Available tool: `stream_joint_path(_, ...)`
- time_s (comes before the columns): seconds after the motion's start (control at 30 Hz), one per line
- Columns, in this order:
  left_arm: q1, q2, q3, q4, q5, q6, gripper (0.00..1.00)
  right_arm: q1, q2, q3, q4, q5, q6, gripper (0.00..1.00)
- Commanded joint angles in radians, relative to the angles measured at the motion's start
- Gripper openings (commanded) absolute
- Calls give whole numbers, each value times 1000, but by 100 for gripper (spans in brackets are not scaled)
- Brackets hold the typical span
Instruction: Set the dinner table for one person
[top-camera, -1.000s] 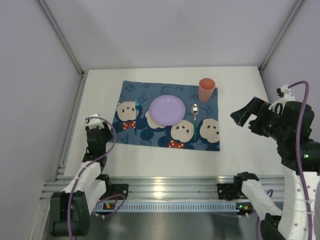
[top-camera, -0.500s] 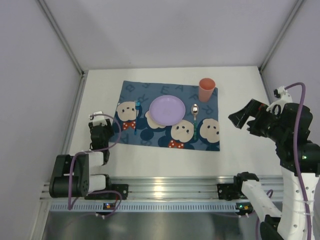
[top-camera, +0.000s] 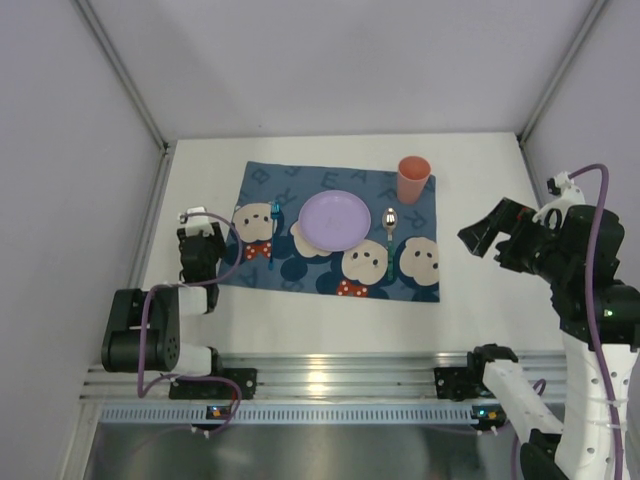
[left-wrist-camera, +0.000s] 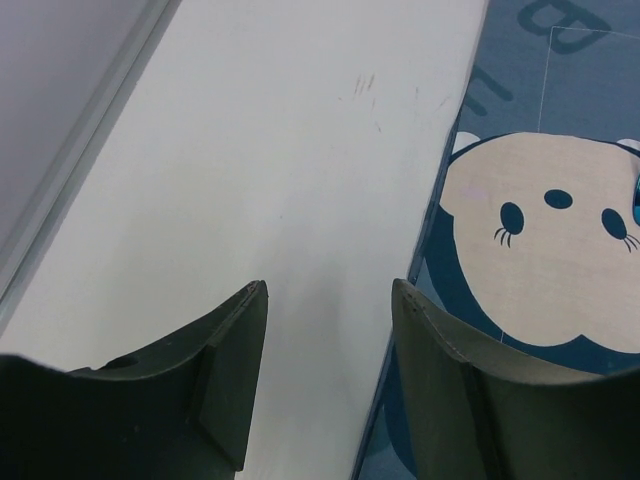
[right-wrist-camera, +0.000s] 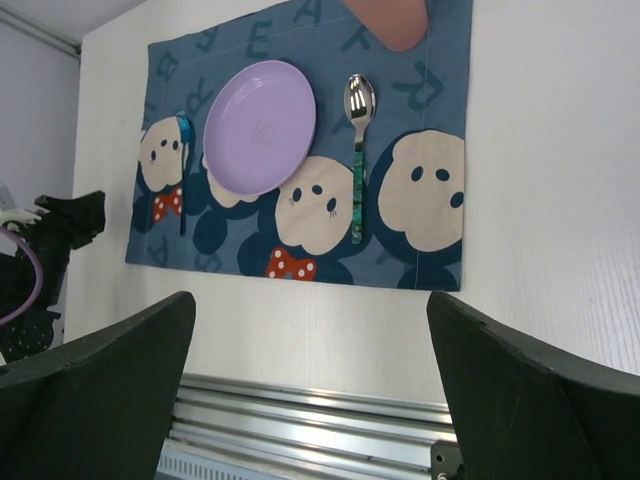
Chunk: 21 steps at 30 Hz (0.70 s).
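The matte-white rectangular bench (top-camera: 330, 322) lay flat and level, with a ribbed aluminium rail (top-camera: 340, 378) along its near edge.

One plate (top-camera: 335, 220), cup (top-camera: 412, 180), spoon (top-camera: 390, 232), fork (top-camera: 273, 232), placemat (top-camera: 290, 181)

Bright, even, diffuse illumination from overhead; shadows faint and soft. Specular glare on aluminium rail (top-camera: 320, 378) at 6 o'clock of top view. Left pincer (left-wrist-camera: 328, 320) dark, out of focus at 6 o'clock; worktop (left-wrist-camera: 250, 150) sharp, scuffs legible.
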Motion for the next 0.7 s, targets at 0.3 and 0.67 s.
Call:
stream_joint_path(0.3,49,-26,-11,78,107,-5,59,12,8,-13,23,9,-6,100)
stream_joint_path(0.67,119,-51,-36,103,139,-68,59,12,2,-17,15,13,-14,100)
